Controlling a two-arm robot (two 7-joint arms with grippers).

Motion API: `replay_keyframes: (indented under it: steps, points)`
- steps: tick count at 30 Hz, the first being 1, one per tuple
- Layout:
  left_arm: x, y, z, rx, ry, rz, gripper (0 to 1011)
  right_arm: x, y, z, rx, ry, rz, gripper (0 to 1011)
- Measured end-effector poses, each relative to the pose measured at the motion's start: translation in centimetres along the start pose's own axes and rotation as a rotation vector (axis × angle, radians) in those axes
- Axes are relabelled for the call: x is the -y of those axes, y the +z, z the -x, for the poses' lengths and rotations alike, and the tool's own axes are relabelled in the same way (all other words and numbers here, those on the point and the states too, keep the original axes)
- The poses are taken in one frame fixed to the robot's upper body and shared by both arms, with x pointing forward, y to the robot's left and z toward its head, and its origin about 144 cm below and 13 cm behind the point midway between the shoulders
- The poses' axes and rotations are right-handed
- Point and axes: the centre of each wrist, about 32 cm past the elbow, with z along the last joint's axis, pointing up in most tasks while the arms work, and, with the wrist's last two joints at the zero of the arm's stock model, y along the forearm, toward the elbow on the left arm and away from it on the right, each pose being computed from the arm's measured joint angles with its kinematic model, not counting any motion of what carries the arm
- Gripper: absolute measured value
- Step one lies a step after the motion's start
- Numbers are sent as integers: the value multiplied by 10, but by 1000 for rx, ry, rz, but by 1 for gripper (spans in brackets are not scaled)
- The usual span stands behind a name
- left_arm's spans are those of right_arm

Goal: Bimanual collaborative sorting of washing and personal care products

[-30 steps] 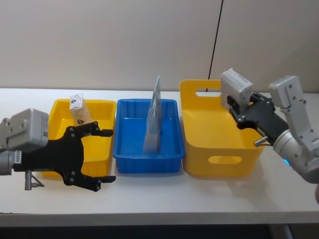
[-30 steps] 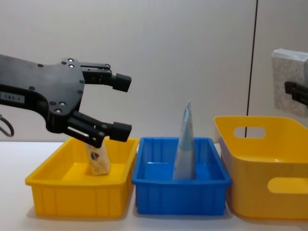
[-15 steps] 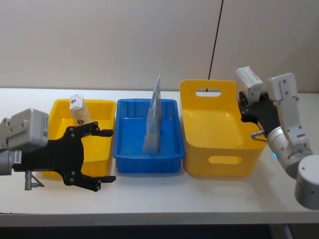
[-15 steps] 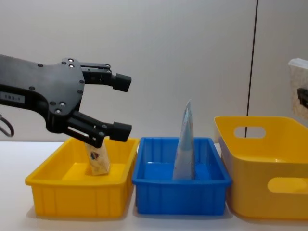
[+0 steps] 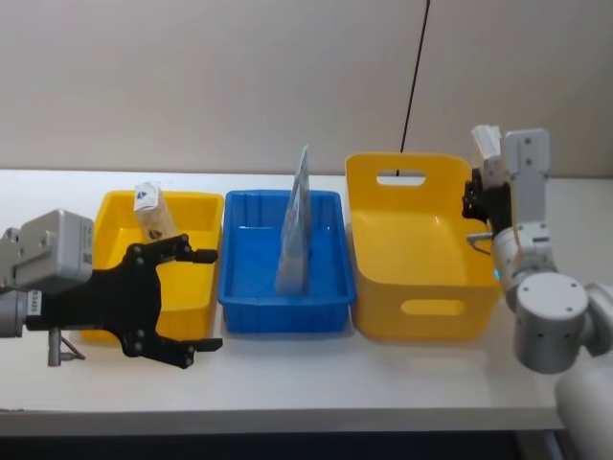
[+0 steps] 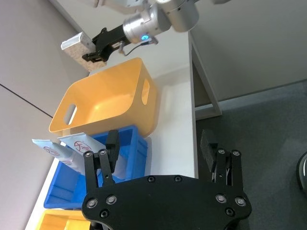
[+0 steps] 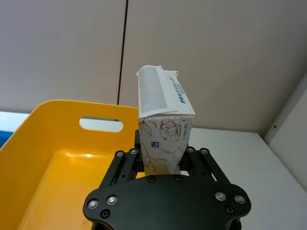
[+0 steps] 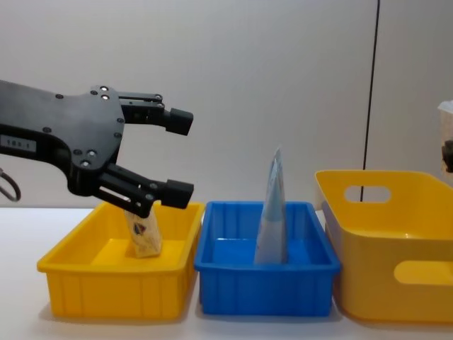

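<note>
A white-grey speckled soft pack [image 7: 164, 125] with a small blue mark stands upright in my right gripper [image 7: 161, 155], which is shut on its lower end. This gripper [image 5: 478, 182] holds the pack [image 5: 486, 142] above the far right rim of the tall yellow bin [image 5: 421, 309]. My left gripper [image 5: 207, 299] hangs open and holds nothing, in front of the low yellow bin [image 5: 192, 205]. A small beige wrapped packet [image 5: 149, 209] leans in that bin. In the blue bin [image 5: 280, 313] stands a pale blue tapered tube [image 5: 293, 240], with a white red-marked tube [image 6: 80, 143] beside it.
The three bins sit in a row across the white table [image 5: 316, 369], close to each other. A wall rises just behind them, and a dark seam [image 5: 414, 77] runs down it. Bare table lies in front of the bins; the table's front edge [image 6: 194, 91] drops to the floor.
My right gripper has carried the speckled pack from over the tall yellow bin out to its far right rim, turning it a little. The left gripper has stayed still and open.
</note>
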Motion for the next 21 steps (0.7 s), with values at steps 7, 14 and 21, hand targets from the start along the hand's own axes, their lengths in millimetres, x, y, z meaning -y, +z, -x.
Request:
replay_keyframes:
  steps: [7,14,21]
  points:
    - [0,0,0,0,0,0,1001,-19,1,10,-26,-26,14,341]
    - [0,0,0,0,0,0,1001,-31,4,13,-43,11,9,342]
    - [0,0,0,0,0,0,1001,-38,7,17,-62,55,-1,342]
